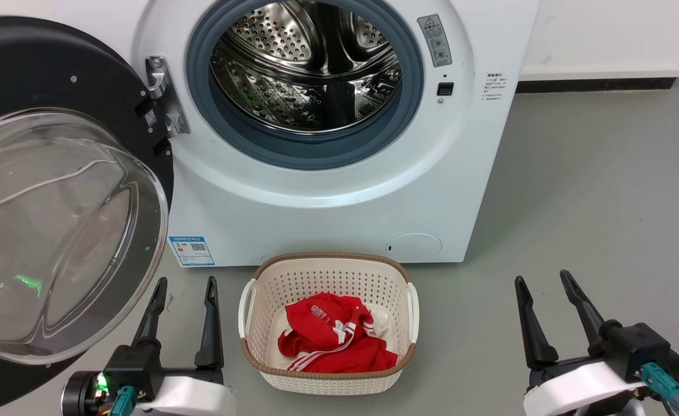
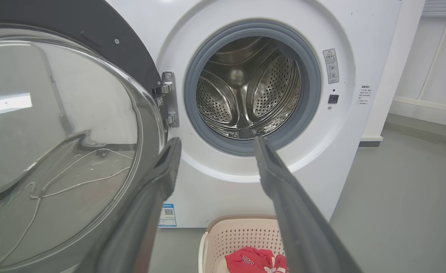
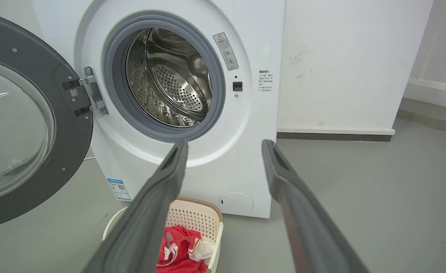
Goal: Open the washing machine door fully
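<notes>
Door (image 1: 56,219) is hanging swung wide at frame left, off the washer (image 1: 339,202) at centre. Left hand (image 1: 186,283) is idling lower left, released, empty. Right hand (image 1: 542,278) lower right, same. Opening is looking done; at most a final outward nudge.
</notes>
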{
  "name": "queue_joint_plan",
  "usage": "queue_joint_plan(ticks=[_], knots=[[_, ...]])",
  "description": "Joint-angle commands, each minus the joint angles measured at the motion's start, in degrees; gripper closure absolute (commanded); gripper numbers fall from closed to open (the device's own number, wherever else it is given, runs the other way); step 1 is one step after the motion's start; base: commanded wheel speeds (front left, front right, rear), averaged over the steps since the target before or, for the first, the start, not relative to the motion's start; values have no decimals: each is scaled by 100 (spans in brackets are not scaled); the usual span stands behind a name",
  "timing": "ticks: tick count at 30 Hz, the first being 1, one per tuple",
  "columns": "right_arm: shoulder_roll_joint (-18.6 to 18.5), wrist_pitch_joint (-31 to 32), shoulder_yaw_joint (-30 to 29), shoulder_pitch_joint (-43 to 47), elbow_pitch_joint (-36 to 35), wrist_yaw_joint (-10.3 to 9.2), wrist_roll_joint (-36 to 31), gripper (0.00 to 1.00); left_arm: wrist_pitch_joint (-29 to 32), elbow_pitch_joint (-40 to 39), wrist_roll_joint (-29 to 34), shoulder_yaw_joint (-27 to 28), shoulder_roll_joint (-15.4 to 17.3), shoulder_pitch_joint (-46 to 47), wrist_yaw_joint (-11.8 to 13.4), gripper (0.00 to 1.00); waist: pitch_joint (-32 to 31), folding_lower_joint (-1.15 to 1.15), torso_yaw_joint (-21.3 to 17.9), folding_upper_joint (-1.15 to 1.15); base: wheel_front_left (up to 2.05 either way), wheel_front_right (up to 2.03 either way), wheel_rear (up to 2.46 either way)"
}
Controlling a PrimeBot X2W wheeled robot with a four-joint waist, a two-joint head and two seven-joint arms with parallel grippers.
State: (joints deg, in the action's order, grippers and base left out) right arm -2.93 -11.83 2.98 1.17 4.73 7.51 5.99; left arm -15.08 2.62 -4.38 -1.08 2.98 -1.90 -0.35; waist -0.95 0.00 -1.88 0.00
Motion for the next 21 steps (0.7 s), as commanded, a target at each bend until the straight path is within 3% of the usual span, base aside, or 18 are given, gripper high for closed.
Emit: queue_joint_plan(ticks=[1, 11, 12, 15, 21], knots=[[11, -34, 8, -42, 18, -3, 36, 0, -12, 20, -43, 23, -4, 75, -9, 0, 1, 0, 11, 0, 0, 0, 0], [11, -74, 26, -63, 54, -3, 96, 0, -12, 69, -24, 35, -7, 103, -55, 0, 8, 0, 17, 0, 0, 0, 0], [0, -34, 23, -3, 50, -1, 68, 100, 0, 61, -31, 23, 0, 48, -50, 100, 8, 1, 18, 0, 0, 0, 0], [0, -26, 43, 66, 129, 0, 135, 100, 36, 196, -102, 39, -4, 21, -57, 100, 9, 1, 18, 0, 0, 0, 0], [-45, 86, 10, 10, 167, 0, 929, 100, 258, 318, -843, 137, -5, 128, -113, 100, 14, 1, 28, 0, 0, 0, 0]])
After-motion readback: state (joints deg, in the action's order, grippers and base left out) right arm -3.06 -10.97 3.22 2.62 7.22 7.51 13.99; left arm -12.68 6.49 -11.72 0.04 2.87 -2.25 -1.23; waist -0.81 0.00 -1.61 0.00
